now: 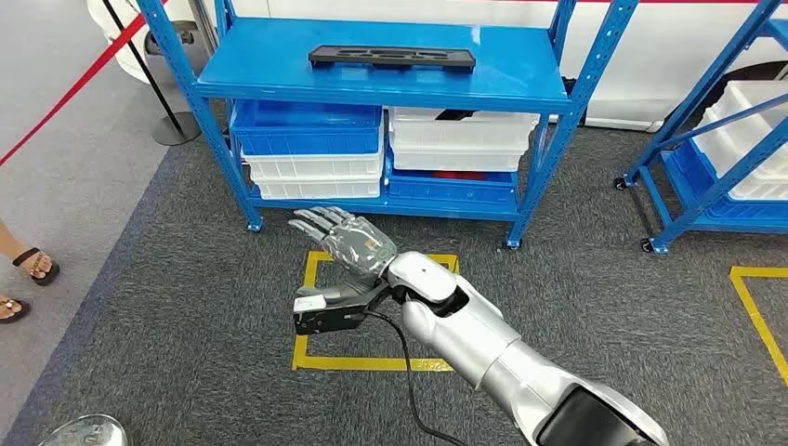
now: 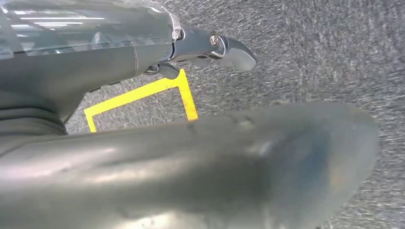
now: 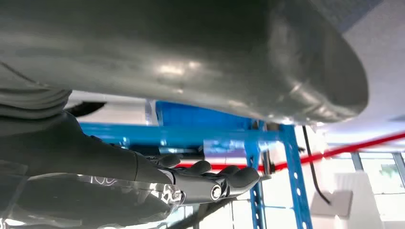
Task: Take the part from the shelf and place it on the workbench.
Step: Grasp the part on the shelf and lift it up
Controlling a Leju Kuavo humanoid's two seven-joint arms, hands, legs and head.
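The part (image 1: 391, 58) is a long flat black piece lying on the top board of the blue shelf (image 1: 279, 79), straight ahead in the head view. My right hand (image 1: 340, 238) is stretched out low in front of the shelf, well short of and below the part, fingers straight and apart, holding nothing. In the right wrist view its dark fingers (image 3: 210, 180) point at the blue shelf frame (image 3: 191, 135). My left hand (image 2: 157, 143) hangs over the grey carpet with its fingers open, nothing in it.
Blue and white bins (image 1: 316, 153) fill the shelf's lower level. A second blue rack (image 1: 725, 158) with white bins stands at the right. A red barrier rope (image 1: 65, 98) and a person's sandalled feet (image 1: 28, 269) are at the left. Yellow tape (image 1: 311, 316) marks the carpet.
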